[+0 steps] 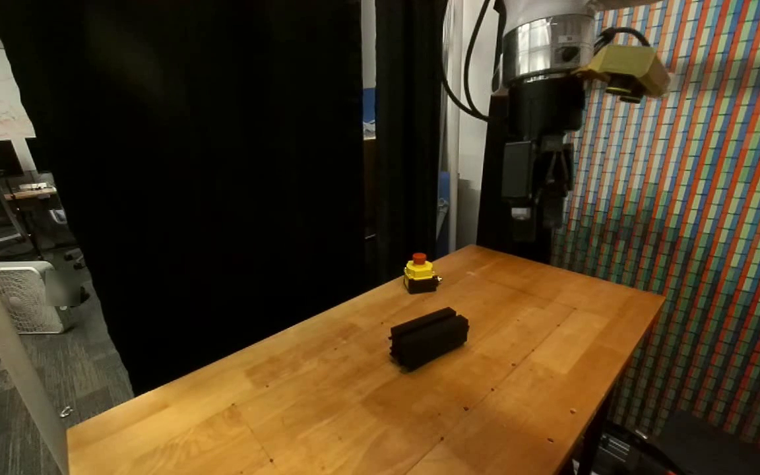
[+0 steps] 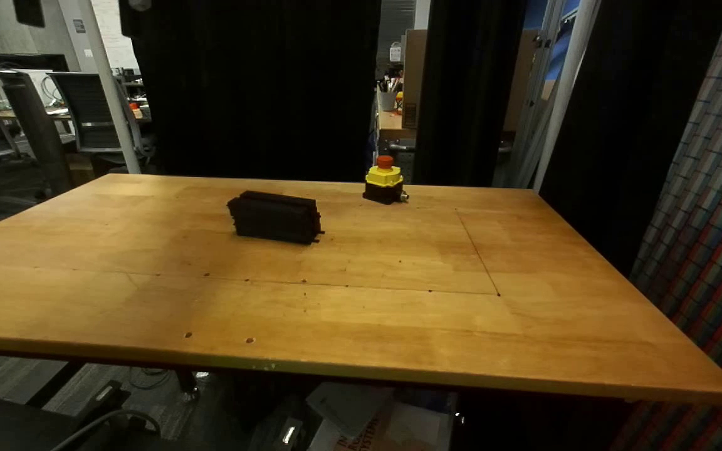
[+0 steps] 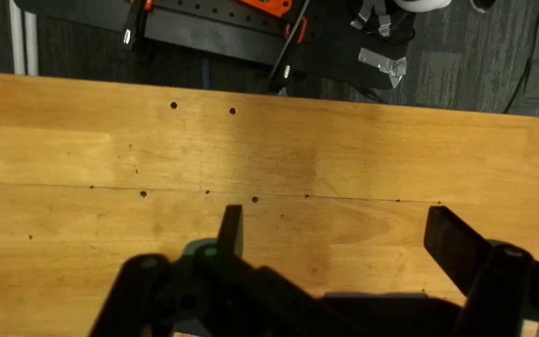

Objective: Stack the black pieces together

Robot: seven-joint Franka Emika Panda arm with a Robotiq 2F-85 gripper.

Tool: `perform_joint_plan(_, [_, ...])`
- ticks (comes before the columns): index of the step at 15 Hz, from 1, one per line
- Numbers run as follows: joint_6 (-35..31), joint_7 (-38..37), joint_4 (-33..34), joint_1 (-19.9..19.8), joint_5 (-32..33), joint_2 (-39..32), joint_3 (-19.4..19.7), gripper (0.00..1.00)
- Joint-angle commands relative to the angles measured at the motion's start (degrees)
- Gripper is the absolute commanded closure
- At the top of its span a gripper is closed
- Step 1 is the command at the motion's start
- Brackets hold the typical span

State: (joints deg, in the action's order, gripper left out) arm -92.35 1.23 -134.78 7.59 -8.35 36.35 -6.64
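Black pieces [image 1: 429, 340] are gathered compactly on the tabletop [image 2: 386, 319]; well above it, the tool [image 3: 335, 210] is spread wide, nothing gripped. For tidying, the pieces are best straddled squarely and squeezed gently across their width.

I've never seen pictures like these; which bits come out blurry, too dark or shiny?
Wrist view: the open jaws look dark and soft-edged, while the table beyond is sharper; both exterior views: the black pieces show little surface detail, and the black curtain is nearly featureless; in an exterior view, the silver collar above the jaws catches bright reflections.
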Motion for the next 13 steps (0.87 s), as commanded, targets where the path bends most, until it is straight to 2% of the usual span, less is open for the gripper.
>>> perform_joint_plan(1, [-1.01, -9.24, -4.53, -1.64, -2.37, 6.93, -0.95, 0.00])
perform_joint_plan(5, [-2.44, -17.91, -7.81, -3.60, -3.42, 11.31, -1.74, 0.00])
perform_joint_plan(8, [-3.05, -21.45, -9.74, -4.92, -3.97, 13.77, -2.12, 0.00])
perform_joint_plan(9, [-1.12, -18.49, -7.59, -4.26, -2.51, 10.55, -1.84, 0.00])
perform_joint_plan(13, [-1.37, -20.06, -8.99, -5.01, -2.71, 12.38, -2.08, 0.00])
